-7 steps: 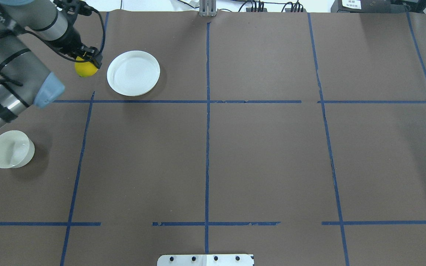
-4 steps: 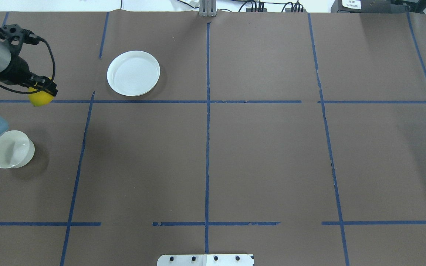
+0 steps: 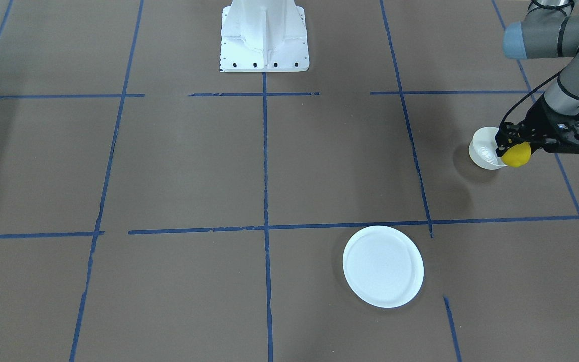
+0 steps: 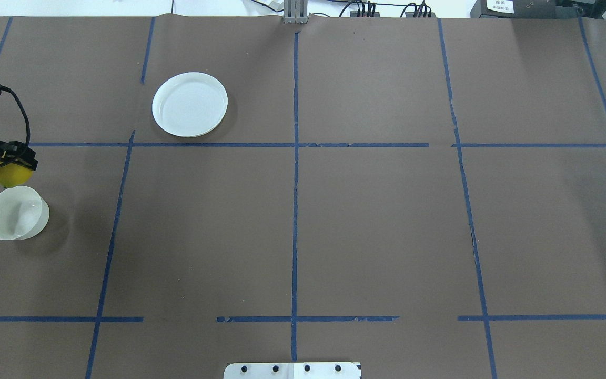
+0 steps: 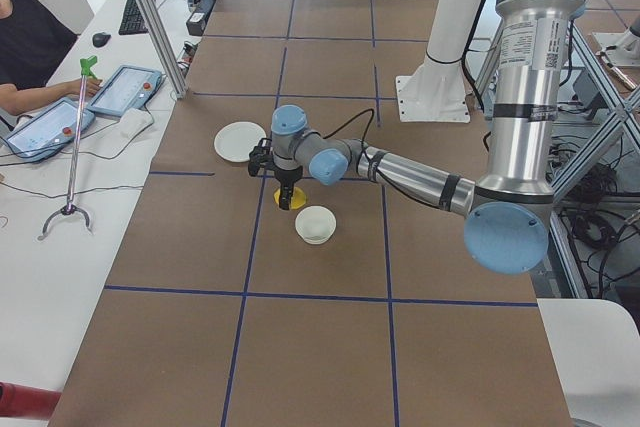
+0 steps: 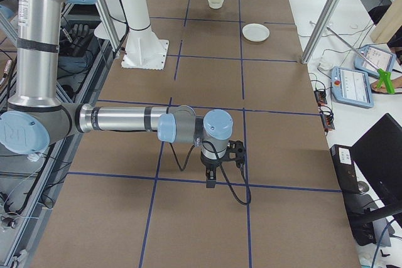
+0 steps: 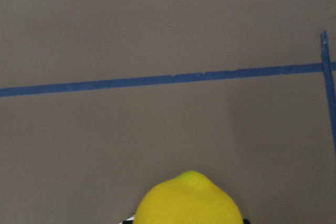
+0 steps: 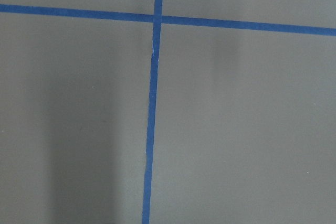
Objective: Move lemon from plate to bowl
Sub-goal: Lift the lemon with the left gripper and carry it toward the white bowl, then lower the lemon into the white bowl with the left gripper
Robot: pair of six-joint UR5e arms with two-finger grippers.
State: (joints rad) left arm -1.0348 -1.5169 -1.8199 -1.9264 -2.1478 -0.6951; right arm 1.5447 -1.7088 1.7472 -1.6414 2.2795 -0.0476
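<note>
My left gripper [image 4: 14, 164] is shut on the yellow lemon [image 4: 9, 177] and holds it in the air beside the far rim of the small off-white bowl [image 4: 17, 216]. In the front view the lemon [image 3: 516, 155] overlaps the bowl's [image 3: 482, 151] right rim. The lemon fills the bottom of the left wrist view [image 7: 189, 201]. The flat white plate [image 4: 190, 104] lies empty at the back left. My right gripper [image 6: 210, 183] shows only in the exterior right view, pointing down over bare table; I cannot tell whether it is open or shut.
The robot's white base plate [image 3: 264, 36] stands at the table's middle on the robot's side. Blue tape lines [image 4: 294, 158] divide the brown table cover. Tablets [image 5: 120, 89] lie on the side bench beyond the table.
My left gripper has carried the lemon away from the plate, leftward and toward the robot, to just beside the bowl. The plate and the bowl have not moved.
</note>
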